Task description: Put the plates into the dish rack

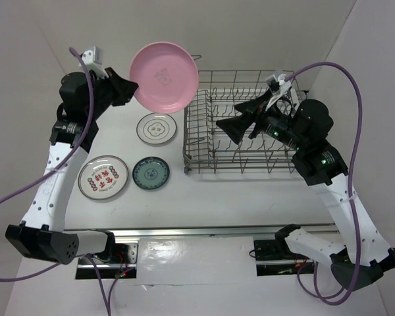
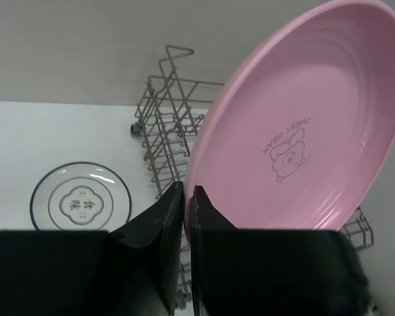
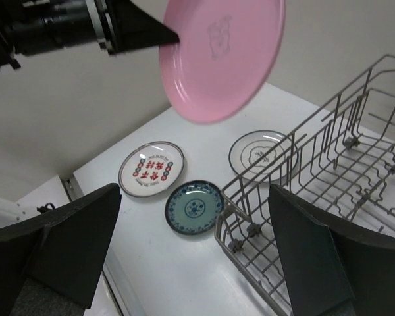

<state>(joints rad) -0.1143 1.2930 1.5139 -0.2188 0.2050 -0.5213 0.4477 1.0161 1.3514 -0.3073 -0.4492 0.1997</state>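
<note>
Top view: the left gripper (image 1: 133, 89) pinches the pink plate (image 1: 164, 76) by its rim, aloft beside the rack (image 1: 197, 131). The right gripper (image 1: 230, 118) hovers over the rack. Both wrist views show the plate's bear print. Right wrist: jaws wide, three plates (image 3: 151, 168) flat on the table (image 3: 151, 263).

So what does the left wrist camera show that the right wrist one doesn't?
Only left wrist: the lettering printed on the pink plate, readable up close. Only right wrist: the red-patterned plate, the teal plate and the open right hand. Both: the left hand pinching the pink plate's rim, the dark-rimmed plate and the rack.
</note>
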